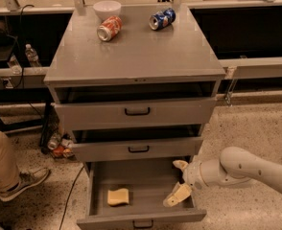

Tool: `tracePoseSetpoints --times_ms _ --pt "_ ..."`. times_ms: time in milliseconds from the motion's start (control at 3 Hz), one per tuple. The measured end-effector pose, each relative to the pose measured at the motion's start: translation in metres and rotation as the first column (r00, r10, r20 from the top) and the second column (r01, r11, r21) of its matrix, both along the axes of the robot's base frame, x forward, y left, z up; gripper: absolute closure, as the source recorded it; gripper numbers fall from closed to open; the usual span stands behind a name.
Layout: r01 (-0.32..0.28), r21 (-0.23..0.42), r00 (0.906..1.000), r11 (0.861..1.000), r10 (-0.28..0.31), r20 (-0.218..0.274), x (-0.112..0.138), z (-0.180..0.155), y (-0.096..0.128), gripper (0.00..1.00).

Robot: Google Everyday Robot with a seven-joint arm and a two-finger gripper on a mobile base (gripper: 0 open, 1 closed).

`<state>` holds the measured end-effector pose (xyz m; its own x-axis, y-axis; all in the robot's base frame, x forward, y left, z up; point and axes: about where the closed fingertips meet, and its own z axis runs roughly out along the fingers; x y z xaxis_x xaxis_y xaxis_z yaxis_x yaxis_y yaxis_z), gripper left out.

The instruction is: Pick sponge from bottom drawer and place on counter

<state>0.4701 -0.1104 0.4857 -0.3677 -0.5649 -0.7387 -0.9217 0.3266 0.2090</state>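
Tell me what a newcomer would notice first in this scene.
The bottom drawer stands pulled out, with the sponge lying at its left. The cream gripper hangs open over the drawer's right side, apart from the sponge. On the counter, at the far end, a red can and a blue can lie near a white bowl.
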Motion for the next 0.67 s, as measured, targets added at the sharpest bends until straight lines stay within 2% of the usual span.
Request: tracePoseSetpoints --times_ms 333,667 --pt "0.004 0.065 0.9995 0.998 -0.002 -0.030 0.014 -0.069 0.008 0.00" --pt "0.005 0.119 0.9972 0.993 0.004 -0.074 0.019 -0.123 0.020 0.00"
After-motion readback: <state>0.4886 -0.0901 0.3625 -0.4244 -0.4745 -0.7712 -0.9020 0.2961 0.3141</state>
